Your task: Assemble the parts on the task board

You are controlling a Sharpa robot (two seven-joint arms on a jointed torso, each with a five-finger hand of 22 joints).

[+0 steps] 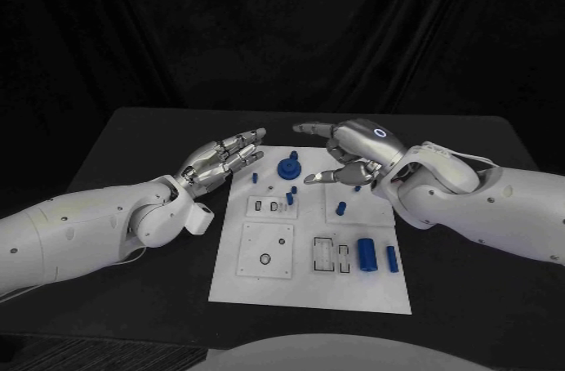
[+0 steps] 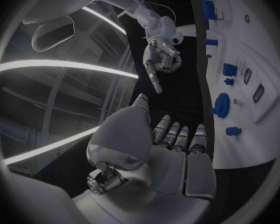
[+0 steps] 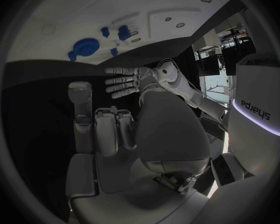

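The white task board (image 1: 318,293) lies in the middle of the black table. Blue parts sit on it: a round knobbed piece (image 1: 288,168) near the far edge, small pegs (image 1: 340,208) mid-board, a cylinder (image 1: 367,253) and a bar (image 1: 391,259) toward the near right. My left hand (image 1: 224,160) hovers at the board's far left corner, fingers stretched out, holding nothing. My right hand (image 1: 348,154) hangs over the far edge just right of the round piece, fingers apart and empty. The left wrist view shows the board (image 2: 252,59), round piece (image 2: 221,105) and right hand (image 2: 162,55).
White framed sockets and slots (image 1: 266,250) occupy the board's near left half. The right wrist view shows the board (image 3: 146,15), the round piece (image 3: 85,47) and my left hand (image 3: 124,79) across from it. Black table surrounds the board on all sides.
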